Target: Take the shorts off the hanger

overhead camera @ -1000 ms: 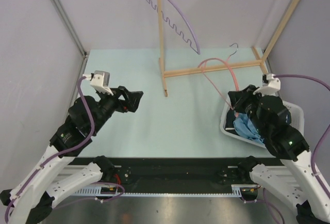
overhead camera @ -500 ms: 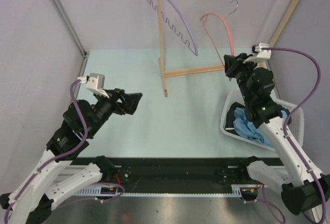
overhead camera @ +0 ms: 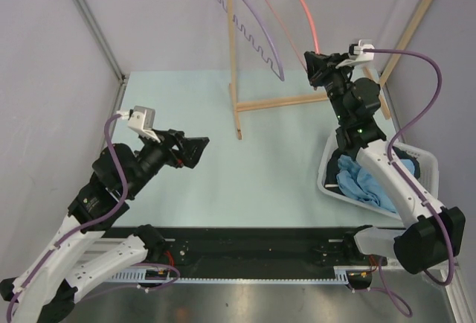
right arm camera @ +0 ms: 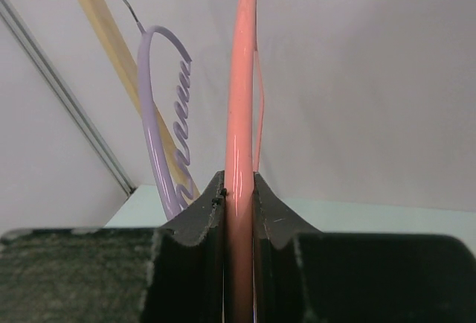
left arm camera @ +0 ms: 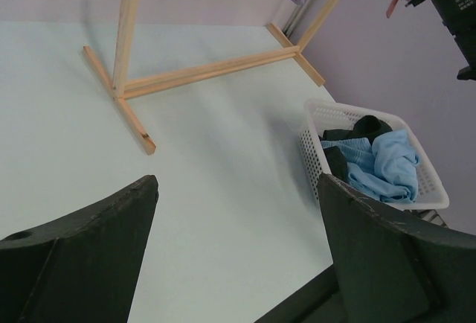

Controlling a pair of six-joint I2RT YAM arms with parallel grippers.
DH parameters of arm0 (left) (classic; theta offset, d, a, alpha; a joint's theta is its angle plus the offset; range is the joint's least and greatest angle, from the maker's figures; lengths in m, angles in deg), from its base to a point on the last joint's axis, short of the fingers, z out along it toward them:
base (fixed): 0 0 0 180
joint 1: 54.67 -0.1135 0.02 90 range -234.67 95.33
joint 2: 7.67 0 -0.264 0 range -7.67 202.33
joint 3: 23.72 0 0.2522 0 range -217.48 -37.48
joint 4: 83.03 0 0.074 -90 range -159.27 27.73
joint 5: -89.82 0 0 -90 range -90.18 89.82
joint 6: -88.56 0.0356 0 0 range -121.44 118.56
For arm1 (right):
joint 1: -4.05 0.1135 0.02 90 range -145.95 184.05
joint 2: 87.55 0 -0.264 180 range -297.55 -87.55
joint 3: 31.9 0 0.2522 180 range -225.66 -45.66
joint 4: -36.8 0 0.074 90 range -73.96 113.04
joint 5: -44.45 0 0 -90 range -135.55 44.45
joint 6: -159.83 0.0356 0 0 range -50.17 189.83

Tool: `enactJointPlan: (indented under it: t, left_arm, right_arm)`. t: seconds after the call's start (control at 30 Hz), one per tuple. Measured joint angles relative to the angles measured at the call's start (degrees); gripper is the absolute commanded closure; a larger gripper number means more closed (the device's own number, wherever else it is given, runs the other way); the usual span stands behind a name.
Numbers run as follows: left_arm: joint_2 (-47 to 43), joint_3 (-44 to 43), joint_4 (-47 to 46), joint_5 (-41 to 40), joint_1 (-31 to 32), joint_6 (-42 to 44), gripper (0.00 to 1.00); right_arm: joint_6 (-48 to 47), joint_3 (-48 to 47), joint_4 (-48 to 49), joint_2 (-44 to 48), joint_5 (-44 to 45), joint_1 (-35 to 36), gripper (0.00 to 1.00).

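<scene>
- Top view: your right gripper (overhead camera: 318, 61) is clenched on the pink hanger (overhead camera: 300, 3), held high at the far right, just right of the purple hanger (overhead camera: 272, 39) and the rack (overhead camera: 232, 48). Your left gripper (overhead camera: 195, 149) hangs released over the near left of the table (overhead camera: 260, 163).
- Left wrist: its fingers (left arm camera: 82, 248) stand wide apart. You see the blue shorts (left arm camera: 387, 163) and black shorts (left arm camera: 364, 126) lying in the basket (left arm camera: 311, 144) at the right.
- Right wrist: both fingers (right arm camera: 197, 226) press the pink hanger's bar, with the purple hanger just to the left.
</scene>
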Motion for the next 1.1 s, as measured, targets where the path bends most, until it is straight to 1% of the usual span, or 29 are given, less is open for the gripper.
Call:
enactJointPlan:
  t: [0.23, 0.7, 0.87, 1.1]
  left_arm:
    - [0.00, 0.00, 0.04, 0.26, 0.00, 0.13, 0.07]
    - [-0.66, 0.00, 0.61, 0.26, 0.00, 0.68, 0.07]
    - [-1.11, 0.07, 1.20, 0.22, 0.00, 1.14, 0.06]
    - [-1.75, 0.31, 1.77, 0.09, 0.00, 1.70, 0.06]
  right_arm:
    - [1.60, -3.10, 2.97, -4.63, -1.97, 0.00, 1.00]
    - [3.41, -9.79, 3.78, -12.68, -6.01, 1.20, 1.00]
    - [2.86, -11.50, 3.54, -15.21, -7.02, 2.99, 1.00]
    - [-1.64, -15.78, 1.49, -18.40, -7.43, 7.32, 1.00]
